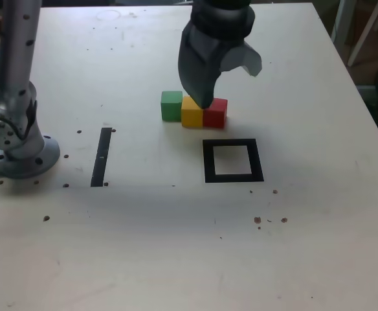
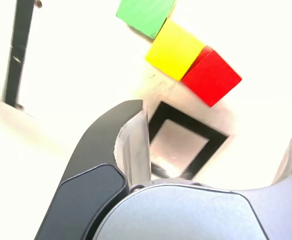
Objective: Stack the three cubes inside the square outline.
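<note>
Grey metal makes up the arm's base [image 1: 22, 155], at the exterior view's left on the pale table [image 1: 144, 259]. Next comes the straight black strip [image 1: 101, 157], lying alone; taking it for the target would put the stack in the wrong place.

Then the cubes, in a close row outside the frame: the green cube [image 1: 171, 106], the yellow cube [image 1: 192, 113] in the middle, the red cube [image 1: 215, 115] at the right end. Nothing is stacked. With the yellow one pressed so near both neighbours, a finger let down beside it could land on a cube top or shove the row askew. The end cubes leave one side freer, but the inner finger would still need a slot, and a careless squeeze might drag or catch the yellow one too.

The fingers [image 1: 232, 89] stand wide apart above the table with nothing between them. Seen from the wrist, they are turned relative to the row, so closing without lining up could grip a cube by its corners and twist it.

Last, the square outline [image 1: 210, 162] has a bare interior. It is only a little roomier than a cube, so a first cube released off-centre would overlap the border, and a skewed base could topple the upper two.
</note>
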### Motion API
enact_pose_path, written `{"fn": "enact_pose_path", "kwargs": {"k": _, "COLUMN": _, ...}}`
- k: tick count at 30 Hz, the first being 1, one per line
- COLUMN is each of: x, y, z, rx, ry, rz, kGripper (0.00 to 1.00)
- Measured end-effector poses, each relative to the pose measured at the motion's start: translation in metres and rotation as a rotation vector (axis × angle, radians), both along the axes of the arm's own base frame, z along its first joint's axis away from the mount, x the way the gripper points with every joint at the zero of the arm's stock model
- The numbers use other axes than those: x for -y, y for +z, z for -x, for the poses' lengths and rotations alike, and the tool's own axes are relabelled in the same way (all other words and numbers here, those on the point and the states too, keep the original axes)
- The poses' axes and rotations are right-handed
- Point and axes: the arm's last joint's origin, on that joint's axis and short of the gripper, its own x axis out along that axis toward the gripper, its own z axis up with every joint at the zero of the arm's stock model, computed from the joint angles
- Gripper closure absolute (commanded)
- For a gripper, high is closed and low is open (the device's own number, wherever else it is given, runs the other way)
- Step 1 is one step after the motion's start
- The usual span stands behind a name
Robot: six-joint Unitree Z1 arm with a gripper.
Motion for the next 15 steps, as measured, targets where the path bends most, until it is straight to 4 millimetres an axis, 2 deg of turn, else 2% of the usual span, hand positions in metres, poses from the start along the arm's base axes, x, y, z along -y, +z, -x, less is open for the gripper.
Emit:
{"fn": "enact_pose_path", "kwargs": {"k": 6, "x": -0.001, "y": -0.011, "z": -0.011, "rx": 0.036, "ry": 0.206, "rz": -0.023, "kGripper": 0.02}}
{"fn": "enact_pose_path", "kwargs": {"k": 15, "x": -0.003, "y": -0.024, "z": -0.017, "rx": 0.090, "ry": 0.512, "rz": -0.031, "kGripper": 0.01}}
